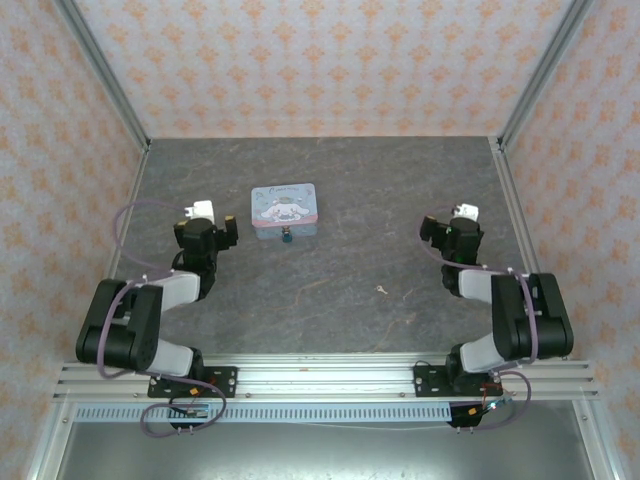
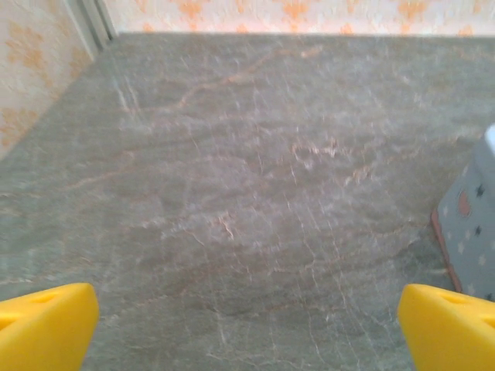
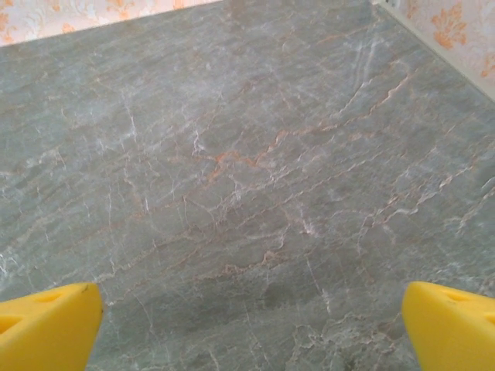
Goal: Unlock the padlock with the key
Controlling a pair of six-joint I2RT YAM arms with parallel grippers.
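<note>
Seen from above, the padlock (image 1: 286, 237) is sitting on the grey marbled table (image 1: 360, 180), touching the 6 o'clock edge of a light-blue cartoon-print tin (image 1: 284, 211) that is lying flat, a little toward 10 o'clock from the table's middle. The key (image 1: 382, 291) is lying alone on the bare surface at about 4 o'clock from the padlock, well apart from it and from both arms. The left gripper (image 1: 205, 236) is hanging at 9 o'clock from the tin, near it but not touching, and the right gripper (image 1: 452, 236) is hanging at 3 o'clock from the tin, well apart, near the right side of the table. In the left wrist view, the left gripper (image 2: 247, 332) is standing spread wide, its yellow fingertips (image 2: 42, 325) showing at 7 and 5 o'clock with nothing between them, and a corner of the tin (image 2: 470, 224) is showing at 3 o'clock. In the right wrist view, the right gripper (image 3: 247, 328) is likewise standing spread wide over bare table, holding nothing.
</note>
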